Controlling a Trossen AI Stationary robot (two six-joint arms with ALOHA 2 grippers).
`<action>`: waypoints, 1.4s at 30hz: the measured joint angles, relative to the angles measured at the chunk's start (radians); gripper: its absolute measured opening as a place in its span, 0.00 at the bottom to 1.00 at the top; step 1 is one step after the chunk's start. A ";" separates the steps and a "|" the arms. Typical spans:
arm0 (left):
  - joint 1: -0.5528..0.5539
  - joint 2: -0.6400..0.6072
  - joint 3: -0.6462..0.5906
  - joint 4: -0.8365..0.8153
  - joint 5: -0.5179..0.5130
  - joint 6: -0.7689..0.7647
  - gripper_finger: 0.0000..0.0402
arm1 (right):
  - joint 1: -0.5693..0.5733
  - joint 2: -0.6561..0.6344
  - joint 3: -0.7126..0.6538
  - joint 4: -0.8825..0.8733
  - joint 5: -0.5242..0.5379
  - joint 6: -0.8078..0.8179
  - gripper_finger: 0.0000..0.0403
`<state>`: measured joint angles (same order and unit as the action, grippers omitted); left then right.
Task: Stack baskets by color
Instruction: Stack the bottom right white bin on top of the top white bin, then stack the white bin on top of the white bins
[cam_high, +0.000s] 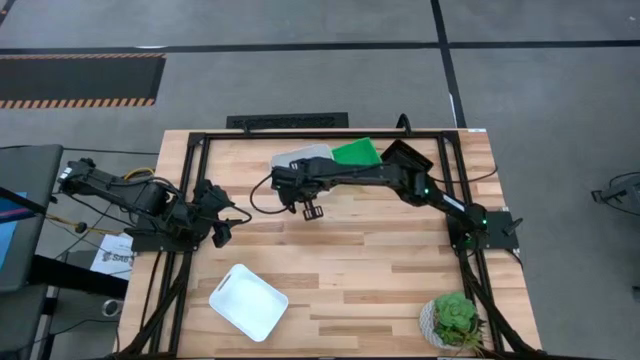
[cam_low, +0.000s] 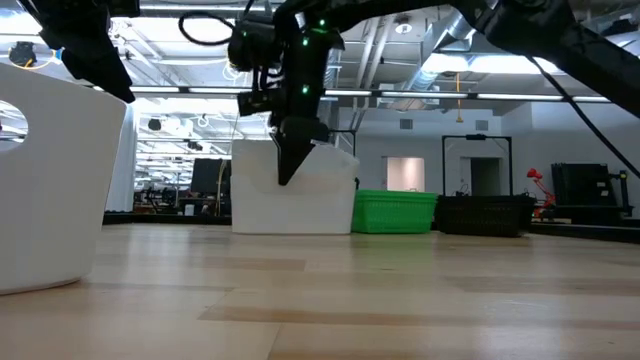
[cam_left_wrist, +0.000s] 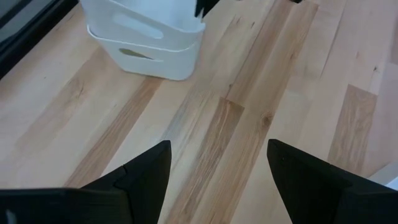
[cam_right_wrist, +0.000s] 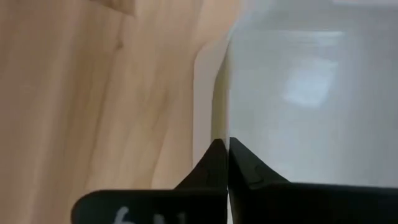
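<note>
While the right gripper (cam_high: 311, 210) hangs at the upper middle of the high view, just in front of the white stack (cam_high: 300, 159), its fingers (cam_right_wrist: 214, 163) are pressed together. The right wrist view shows them meeting at the edge of a white basket wall, so they appear to pinch that wall, though a true hold cannot be confirmed. The low view shows the same fingers pointing down against the front of the white stack.

Step in hand, as judged: the white group is being worked. One loose white basket (cam_high: 248, 301) lies at the lower left of the high view, well apart from the stack. The next move probably calls for settling or releasing the stack, then fetching that loose basket and lowering it squarely into the stack, corners aligned.

The left gripper (cam_high: 221, 226) waits at the middle left of the high view; its fingers (cam_left_wrist: 140, 176) stand apart, holding nothing, above the bare counter (cam_high: 380, 260).

Count:
- White baskets: the left wrist view shows two nested, plus the loose one, three in all.
- Green baskets (cam_high: 358, 152): one stack at the upper middle; the number nested cannot be told.
- Black baskets (cam_high: 405, 156): one stack just right of the green; number likewise unclear.
- Potted plant (cam_high: 455, 320): one, at the lower right.
</note>
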<state>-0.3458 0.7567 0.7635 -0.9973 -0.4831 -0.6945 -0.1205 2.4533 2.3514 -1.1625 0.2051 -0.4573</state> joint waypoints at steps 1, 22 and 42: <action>0.000 0.000 0.000 0.000 0.000 -0.001 0.63 | 0.004 -0.006 0.000 -0.005 0.006 -0.006 0.01; 0.000 0.000 0.000 0.001 0.000 -0.009 0.63 | -0.014 -0.026 0.000 -0.007 -0.108 0.017 0.06; 0.000 0.000 0.000 -0.007 0.004 -0.002 0.63 | -0.019 -0.071 0.001 0.070 -0.105 0.012 0.32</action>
<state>-0.3455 0.7566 0.7636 -1.0043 -0.4793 -0.6963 -0.1390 2.3826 2.3527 -1.0928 0.0998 -0.4449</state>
